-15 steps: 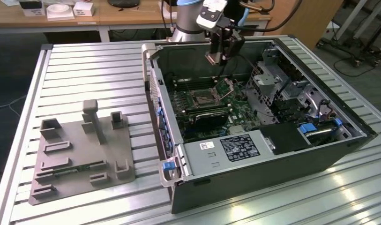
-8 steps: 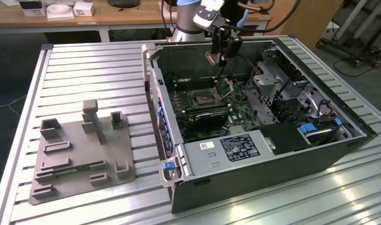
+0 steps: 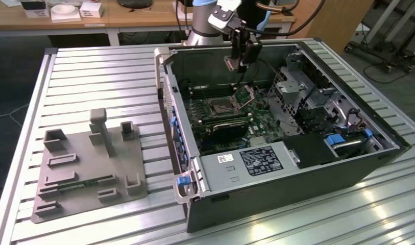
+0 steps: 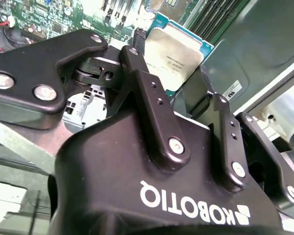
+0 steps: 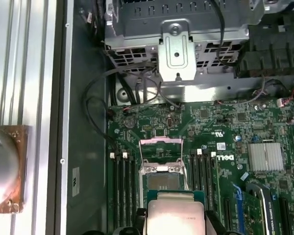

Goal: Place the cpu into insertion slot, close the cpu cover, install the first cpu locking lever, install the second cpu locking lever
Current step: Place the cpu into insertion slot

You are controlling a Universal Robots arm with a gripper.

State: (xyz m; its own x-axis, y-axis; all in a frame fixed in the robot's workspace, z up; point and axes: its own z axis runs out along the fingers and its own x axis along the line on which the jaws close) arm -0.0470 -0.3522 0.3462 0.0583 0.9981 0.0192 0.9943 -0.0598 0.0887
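In both wrist views my gripper (image 4: 170, 66) is shut on the cpu (image 4: 175, 55), a flat square chip with a silvery top, held by its edges between the two black fingers (image 5: 140, 215). The cpu (image 5: 175, 216) hangs above the green motherboard, just short of the insertion slot (image 5: 162, 180). The slot shows a dark centre and a silver rim. The cpu cover (image 5: 160, 149) stands swung up on its hinge at the slot's far edge. In the exterior view the gripper (image 3: 243, 69) hovers inside the open computer case above the insertion slot (image 3: 221, 106), with the cover (image 3: 250, 92) raised beside it.
Memory slots (image 5: 122, 176) flank the socket on both sides. A metal drive cage (image 5: 176, 34) with loose cables lies beyond it, and a finned heatsink (image 5: 266, 156) sits on the board. The power supply (image 3: 248, 162) fills the case's near end. A grey fixture plate (image 3: 84, 168) lies on the slatted table.
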